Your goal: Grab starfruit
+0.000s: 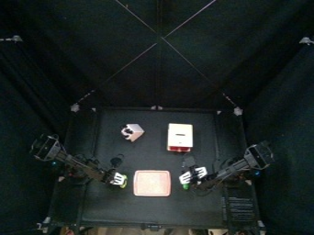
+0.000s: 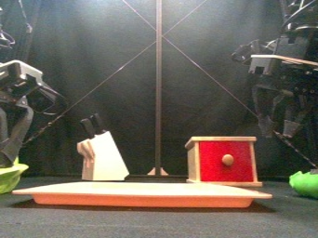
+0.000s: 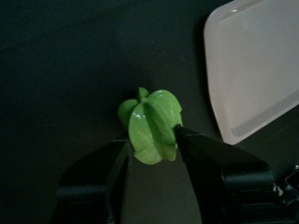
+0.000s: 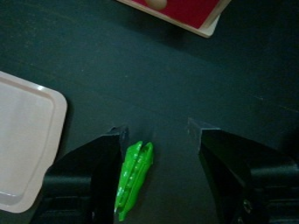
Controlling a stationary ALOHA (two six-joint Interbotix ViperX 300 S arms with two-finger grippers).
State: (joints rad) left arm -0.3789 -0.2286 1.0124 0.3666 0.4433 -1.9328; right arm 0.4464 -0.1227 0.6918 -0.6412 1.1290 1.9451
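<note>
The starfruit (image 3: 152, 122) is a small yellow-green ribbed piece lying on the black table left of the pink tile (image 1: 152, 183). It shows in the front view (image 2: 10, 177) at the far left and as a speck in the top view (image 1: 119, 167). My left gripper (image 3: 152, 142) has its jaws pressed against the fruit's two sides, at table level. My right gripper (image 4: 156, 133) is open on the tile's other side, with a darker green long bit (image 4: 135, 175) lying between its jaws.
The pink tile (image 2: 143, 195) lies flat at the table's front middle, between the two grippers. A wooden knife block (image 2: 103, 156) and a box with a red front (image 2: 224, 160) stand further back. Black curtains close in all sides.
</note>
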